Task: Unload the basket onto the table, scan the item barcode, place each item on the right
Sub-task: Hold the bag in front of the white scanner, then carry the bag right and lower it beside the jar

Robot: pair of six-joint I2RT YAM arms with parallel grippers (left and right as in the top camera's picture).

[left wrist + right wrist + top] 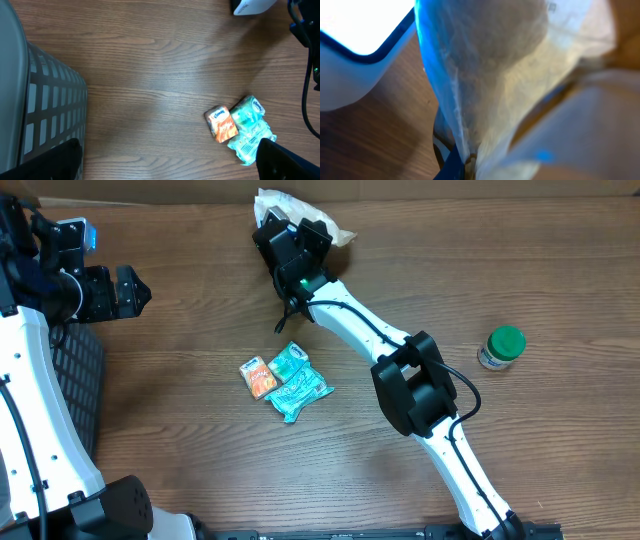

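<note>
Overhead shows my right gripper (286,227) pinched shut on the plastic bag (272,200) at the far middle of the table, well right of my left gripper (133,290), spread wide and empty at far left.

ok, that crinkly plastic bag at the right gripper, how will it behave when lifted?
Likely floppy: the plastic bag is thin translucent film, wrinkled and bunching toward the right gripper. Probably light, so it may swing or twist. Glossy film could slip from a pinch, and wrinkles may distort anything printed on it.
</note>
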